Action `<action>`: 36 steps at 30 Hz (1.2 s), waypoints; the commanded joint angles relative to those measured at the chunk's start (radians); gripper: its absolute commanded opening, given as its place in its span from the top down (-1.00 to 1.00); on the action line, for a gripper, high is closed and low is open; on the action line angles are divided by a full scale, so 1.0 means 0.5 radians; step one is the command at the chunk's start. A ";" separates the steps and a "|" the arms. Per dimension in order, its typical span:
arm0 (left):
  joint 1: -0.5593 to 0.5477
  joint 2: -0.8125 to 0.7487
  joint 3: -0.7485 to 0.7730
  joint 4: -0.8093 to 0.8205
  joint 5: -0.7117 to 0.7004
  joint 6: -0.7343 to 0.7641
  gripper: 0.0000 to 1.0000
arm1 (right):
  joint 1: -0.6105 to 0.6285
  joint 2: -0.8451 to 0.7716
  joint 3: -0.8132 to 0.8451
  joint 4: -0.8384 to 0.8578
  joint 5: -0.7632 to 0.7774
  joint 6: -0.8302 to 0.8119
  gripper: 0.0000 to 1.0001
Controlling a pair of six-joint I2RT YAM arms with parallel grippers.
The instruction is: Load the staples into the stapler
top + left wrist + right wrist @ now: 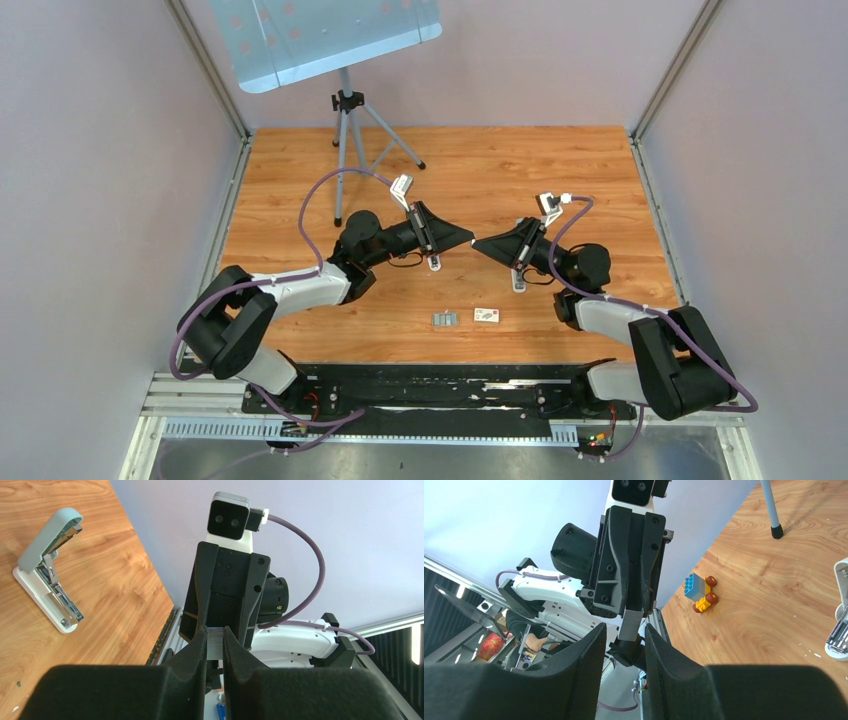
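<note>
Above the worktop [480, 160], the left gripper [214, 634] pinches the staples [631, 621], a grey ridged strip whose long axis points straight into the right gripper [625, 627], which we see standing narrowly open either side of it, not yet touching. The stapler [55, 587] lies open on the worktop below, well apart.

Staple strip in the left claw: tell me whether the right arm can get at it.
Probably yes: the right claw stands open around the free end of the staple strip, facing the left claw, nothing between.
</note>
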 commanded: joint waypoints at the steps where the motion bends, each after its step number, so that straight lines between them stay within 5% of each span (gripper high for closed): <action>1: -0.004 0.009 -0.032 0.082 0.019 0.010 0.82 | 0.042 -0.026 0.049 0.063 0.007 -0.026 0.27; 20: -0.002 0.016 -0.075 0.143 0.003 -0.011 0.70 | 0.077 0.002 0.052 0.090 0.006 -0.043 0.57; 30: 0.003 -0.071 -0.073 -0.028 -0.069 0.118 0.23 | 0.080 -0.011 0.016 0.053 0.022 -0.071 0.63; 36: 0.049 -0.327 0.021 -0.589 -0.226 0.463 -0.11 | 0.069 -0.194 0.029 -0.492 0.031 -0.319 0.65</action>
